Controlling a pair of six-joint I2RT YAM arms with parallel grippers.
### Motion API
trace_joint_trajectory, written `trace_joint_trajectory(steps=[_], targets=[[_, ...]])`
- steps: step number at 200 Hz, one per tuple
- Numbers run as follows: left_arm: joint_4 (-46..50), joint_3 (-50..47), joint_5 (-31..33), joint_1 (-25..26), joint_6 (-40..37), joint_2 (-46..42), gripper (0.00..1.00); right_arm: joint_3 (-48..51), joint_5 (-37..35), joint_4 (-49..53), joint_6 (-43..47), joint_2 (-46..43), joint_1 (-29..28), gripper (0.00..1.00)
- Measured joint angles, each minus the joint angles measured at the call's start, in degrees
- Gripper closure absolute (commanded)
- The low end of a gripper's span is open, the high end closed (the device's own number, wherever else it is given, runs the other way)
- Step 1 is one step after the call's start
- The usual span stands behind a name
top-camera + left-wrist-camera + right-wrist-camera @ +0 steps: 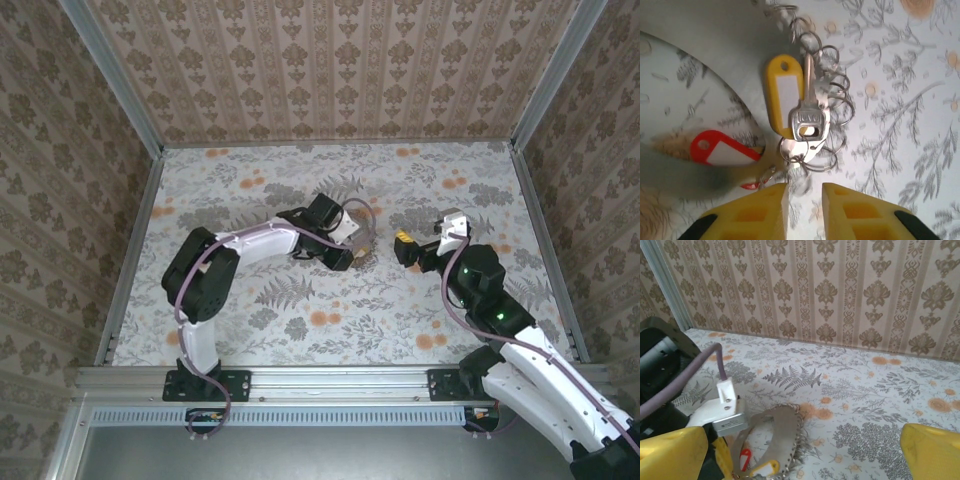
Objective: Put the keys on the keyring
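Left wrist view, from left: a red tag (722, 150), a yellow tag (782, 95) and a silver key (809, 122) lie bunched on the floral tabletop (900, 125). The key overlaps the yellow tag, and the keyring (835, 100), a run of linked wire rings, fans out touching it on the right. Just beneath the bunch in this view, the left tool (805, 200) hovers with its yellow fingers narrowly parted, clamping nothing that shows. From the right wrist, a limp strap loop (775, 422) edged with chain lies between the widely spread, empty fingers of the right tool (802, 450). Whether the key is threaded on a ring cannot be told. The bunch looks light, loose and slippery, its rings springy. The key's flat head appears the firmest place to pinch, the strap the safest spot for steadying the ring.
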State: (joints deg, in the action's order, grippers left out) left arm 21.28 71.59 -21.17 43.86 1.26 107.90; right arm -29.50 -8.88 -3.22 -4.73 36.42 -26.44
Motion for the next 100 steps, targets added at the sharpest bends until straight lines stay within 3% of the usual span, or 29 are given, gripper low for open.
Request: trace_joint_trajectory(steps=[19,26,42,77,100], targets=[[-0.79,-2.91,0.0,0.02,1.05,-3.87,0.52,0.0,0.13,0.33,0.02,0.42,0.17,0.0],[-1.4,-4.15,0.04,0.09,1.31,-5.81,0.32,0.0,0.13,0.48,0.02,0.44,0.39,0.0],[-3.58,-9.09,0.2,0.42,1.62,-12.96,0.01,-0.04,0.13,1.18,0.15,0.59,1.38,0.0],[-6.34,-18.99,4.15,0.22,2.21,-32.04,0.0,-0.96,0.09,3.3,0.22,4.83,5.97,0.0],[-11.54,-25.22,15.02,-2.21,3.13,-43.8,0.0,1.25,0.55,1.4,0.46,8.22,10.12,0.0]])
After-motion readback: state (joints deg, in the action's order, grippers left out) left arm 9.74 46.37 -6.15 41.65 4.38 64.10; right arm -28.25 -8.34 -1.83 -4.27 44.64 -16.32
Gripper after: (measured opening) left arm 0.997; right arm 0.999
